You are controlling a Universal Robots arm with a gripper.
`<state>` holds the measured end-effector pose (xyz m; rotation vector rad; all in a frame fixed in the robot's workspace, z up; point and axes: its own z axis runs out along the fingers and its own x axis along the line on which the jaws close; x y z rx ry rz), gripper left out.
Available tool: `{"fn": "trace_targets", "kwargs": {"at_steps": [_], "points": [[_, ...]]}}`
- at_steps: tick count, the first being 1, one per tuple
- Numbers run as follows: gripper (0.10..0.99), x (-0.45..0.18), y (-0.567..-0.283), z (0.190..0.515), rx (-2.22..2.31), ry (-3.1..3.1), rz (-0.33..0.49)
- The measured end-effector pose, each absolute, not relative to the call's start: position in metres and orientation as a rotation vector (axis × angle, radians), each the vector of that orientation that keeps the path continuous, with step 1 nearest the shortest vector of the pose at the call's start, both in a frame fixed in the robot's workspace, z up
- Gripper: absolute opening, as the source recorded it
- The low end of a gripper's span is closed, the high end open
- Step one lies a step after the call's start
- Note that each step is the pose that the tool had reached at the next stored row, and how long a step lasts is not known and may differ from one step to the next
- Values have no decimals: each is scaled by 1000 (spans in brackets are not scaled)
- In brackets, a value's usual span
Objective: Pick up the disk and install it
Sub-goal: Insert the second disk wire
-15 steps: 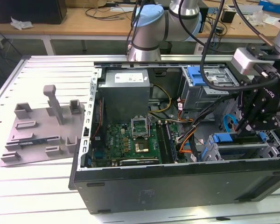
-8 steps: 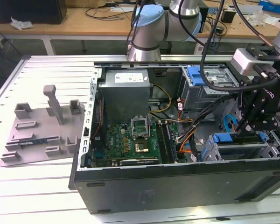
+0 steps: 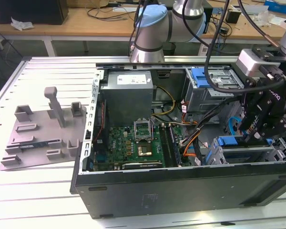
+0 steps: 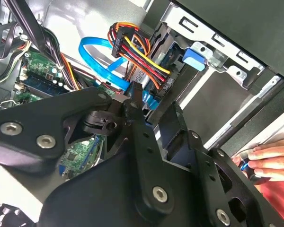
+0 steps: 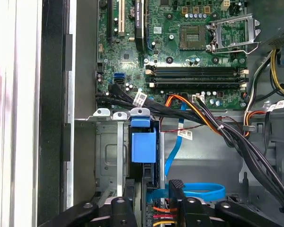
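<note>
Tool astride blue-framed disk

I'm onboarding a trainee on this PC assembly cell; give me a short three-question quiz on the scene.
1. True or false: the computer case has its side closed.
2. In the exterior view, the gripper is at: A the power supply; B the drive cage at the view's right; C the grey fixture.
3. Fill in: the flat cable in the first wrist view is ____.
Key: 1 false; 2 B; 3 blue.
</note>
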<state>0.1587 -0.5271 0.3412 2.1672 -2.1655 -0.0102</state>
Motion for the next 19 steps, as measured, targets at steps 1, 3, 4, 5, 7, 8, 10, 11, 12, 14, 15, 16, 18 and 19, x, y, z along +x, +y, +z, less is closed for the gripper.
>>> {"fn": "trace_targets", "kwargs": {"at_steps": [1,3,4,5,7,8,10,11,12,14,15,16,18,19], "points": [[420,159,-527,342,2167,-2165,-10],[420,159,-527,346,2167,-2165,-10],[420,159,-527,348,2167,-2166,-10],[420,159,-527,351,2167,-2166,-10],[420,159,-527,359,2168,-2167,-8],[420,159,-527,362,2168,-2167,-7],[420,158,-527,367,2169,-2169,-4],[420,157,-527,368,2169,-2170,-4],[420,156,-527,369,2170,-2170,-3],[420,153,-527,371,2171,-2171,-1],[420,151,-527,371,2171,-2171,0],[404,148,-527,372,2171,-2171,0],[275,140,-527,373,2172,-2173,3],[216,137,-527,374,2173,-2173,4]]}}
